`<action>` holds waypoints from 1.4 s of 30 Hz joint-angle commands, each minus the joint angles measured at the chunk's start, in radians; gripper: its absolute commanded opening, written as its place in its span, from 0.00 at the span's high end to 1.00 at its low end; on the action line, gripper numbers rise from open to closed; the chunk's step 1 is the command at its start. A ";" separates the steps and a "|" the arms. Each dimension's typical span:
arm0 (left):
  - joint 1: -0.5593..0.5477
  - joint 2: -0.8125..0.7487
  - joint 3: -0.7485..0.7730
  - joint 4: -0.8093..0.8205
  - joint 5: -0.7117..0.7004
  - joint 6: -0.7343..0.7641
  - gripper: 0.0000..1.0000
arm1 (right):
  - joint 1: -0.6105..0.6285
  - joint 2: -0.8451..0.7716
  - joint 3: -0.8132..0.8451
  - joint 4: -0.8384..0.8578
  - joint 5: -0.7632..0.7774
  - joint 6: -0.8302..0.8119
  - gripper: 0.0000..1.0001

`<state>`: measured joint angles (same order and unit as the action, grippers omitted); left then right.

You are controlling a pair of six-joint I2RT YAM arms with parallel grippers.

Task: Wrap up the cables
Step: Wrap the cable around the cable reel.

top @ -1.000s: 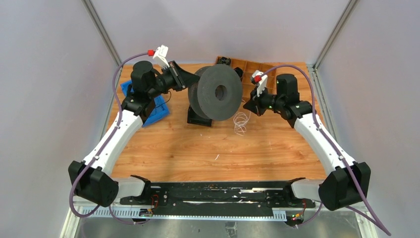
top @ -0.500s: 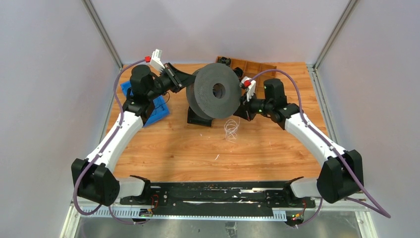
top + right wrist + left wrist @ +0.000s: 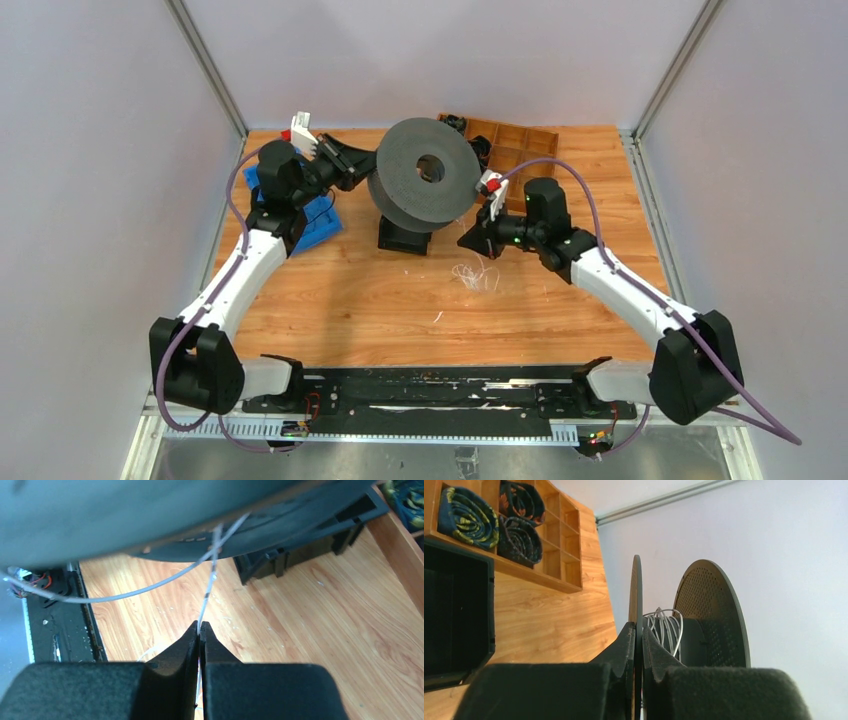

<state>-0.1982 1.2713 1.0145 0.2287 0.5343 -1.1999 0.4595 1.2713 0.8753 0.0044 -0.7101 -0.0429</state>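
A dark grey spool (image 3: 425, 175) is held in the air above a black box (image 3: 403, 237) at the table's middle back. My left gripper (image 3: 366, 164) is shut on the thin rim of the spool's flange (image 3: 636, 595). In the left wrist view, turns of the white cable (image 3: 667, 627) lie on the hub beside that flange. My right gripper (image 3: 473, 241), just right of the box, is shut on a strand of the cable (image 3: 209, 587) that runs up under the spool (image 3: 125, 515). A loose tangle of the cables (image 3: 476, 275) lies on the wood below it.
A wooden divided tray (image 3: 521, 139) with dark coiled bundles (image 3: 468, 516) sits at the back right. A blue block (image 3: 316, 221) lies under the left arm. A black box (image 3: 454, 615) shows at the left wrist view's left. A black rail (image 3: 430, 390) runs along the near edge.
My right gripper has moved left and nearer with the strand, dragging the tangle that way. The left gripper has barely shifted but has turned, still shut on the flange.
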 commanded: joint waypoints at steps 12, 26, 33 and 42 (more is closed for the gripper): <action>0.051 -0.019 0.004 0.112 -0.025 -0.094 1.00 | 0.206 0.026 0.048 0.006 0.012 -0.048 0.99; 0.051 -0.029 -0.024 0.091 -0.042 -0.097 1.00 | 0.356 0.137 0.261 -0.127 0.138 -0.114 0.99; 0.052 -0.031 -0.026 0.077 -0.058 -0.080 1.00 | 0.412 0.169 0.347 -0.230 0.194 -0.161 0.99; 0.072 -0.036 -0.011 0.019 -0.091 -0.029 1.00 | 0.416 0.078 0.298 -0.268 0.236 -0.264 0.98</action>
<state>-0.1349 1.2709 0.9871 0.2413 0.4446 -1.2545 0.8581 1.4193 1.1881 -0.2302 -0.5079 -0.2321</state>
